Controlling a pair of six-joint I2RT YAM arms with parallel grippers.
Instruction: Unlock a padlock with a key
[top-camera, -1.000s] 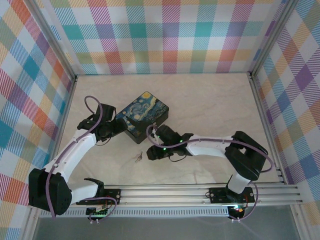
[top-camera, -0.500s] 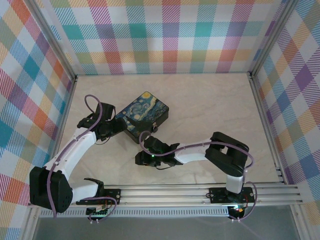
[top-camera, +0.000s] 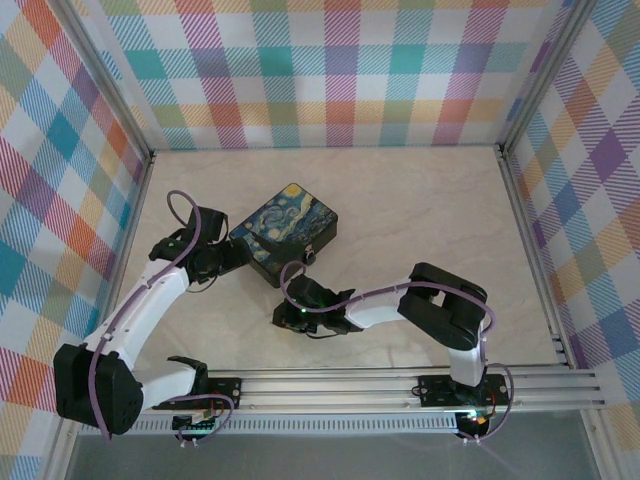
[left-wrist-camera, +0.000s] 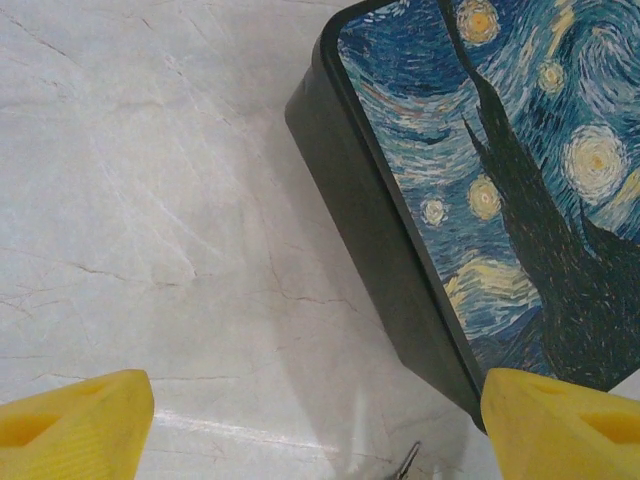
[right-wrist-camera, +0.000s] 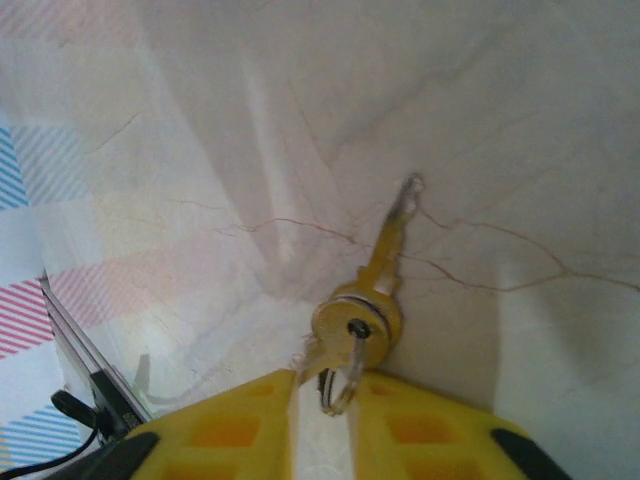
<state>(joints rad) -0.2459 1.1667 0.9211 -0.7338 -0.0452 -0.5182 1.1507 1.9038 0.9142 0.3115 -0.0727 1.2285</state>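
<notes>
The right gripper (right-wrist-camera: 322, 385) is closing on the ring end of the key (right-wrist-camera: 362, 318), which lies on the table (right-wrist-camera: 520, 140) just in front of the painted box (top-camera: 285, 230). The left gripper (left-wrist-camera: 318, 400) hangs released, jaws wide, beside the box. Only the pickup seems begun. Reaching the padlock, which I cannot make out, and inserting and turning the key all remain.

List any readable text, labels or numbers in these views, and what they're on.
No readable text in any view.
The painted box lid carries starry-night artwork with no lettering.
Any stamp on the key is too blurred to read.
</notes>
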